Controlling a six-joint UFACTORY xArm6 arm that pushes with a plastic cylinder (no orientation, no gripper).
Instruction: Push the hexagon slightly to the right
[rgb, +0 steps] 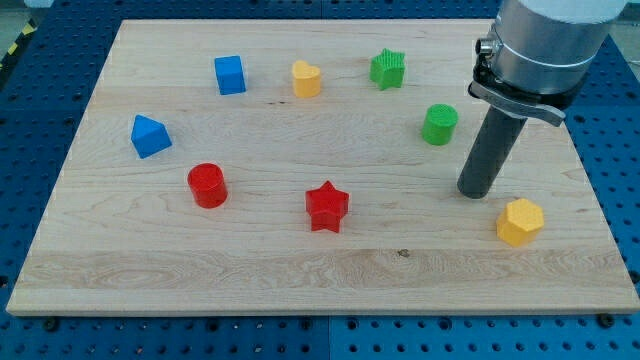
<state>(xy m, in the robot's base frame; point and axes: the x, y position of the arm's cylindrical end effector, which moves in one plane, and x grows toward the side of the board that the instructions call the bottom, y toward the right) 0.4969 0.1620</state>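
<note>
The yellow hexagon (520, 221) lies on the wooden board (300, 265) at the view's lower right. My tip (474, 193) rests on the board just up and to the left of the hexagon, a short gap apart from it. The green cylinder (439, 124) stands above and slightly left of my tip.
Other blocks on the board: a green star (388, 69), a yellow heart-like block (306, 78), a blue cube (230, 75), a blue triangular block (150, 136), a red cylinder (208, 185), a red star (327, 207). The board's right edge is near the hexagon.
</note>
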